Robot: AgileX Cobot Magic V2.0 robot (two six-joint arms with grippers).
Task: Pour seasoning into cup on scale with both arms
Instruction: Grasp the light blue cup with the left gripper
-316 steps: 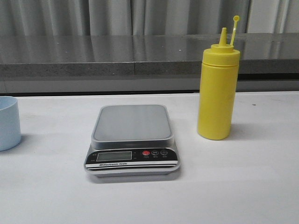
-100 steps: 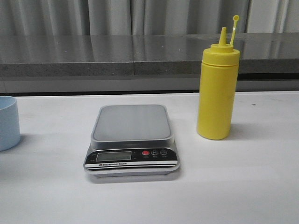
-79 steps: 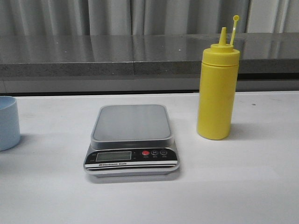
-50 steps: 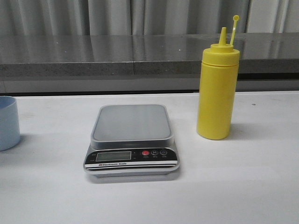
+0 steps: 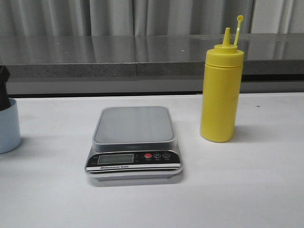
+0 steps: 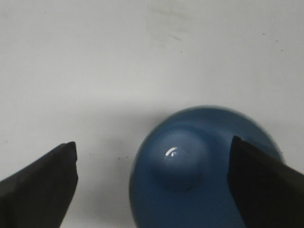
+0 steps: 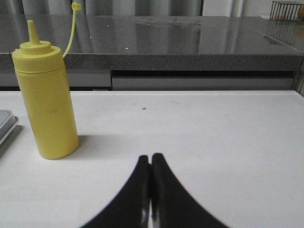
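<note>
Black left gripper (image 6: 152, 180) spread above cup (image 6: 204, 166); seemingly not touching.

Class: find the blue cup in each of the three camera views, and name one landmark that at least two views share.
Front view: cup at the far left edge, partly cut off.
Left wrist view: cup seen from above, between the open fingers.
Right wrist view: not in it.
Shared landmark: the white table.
</note>
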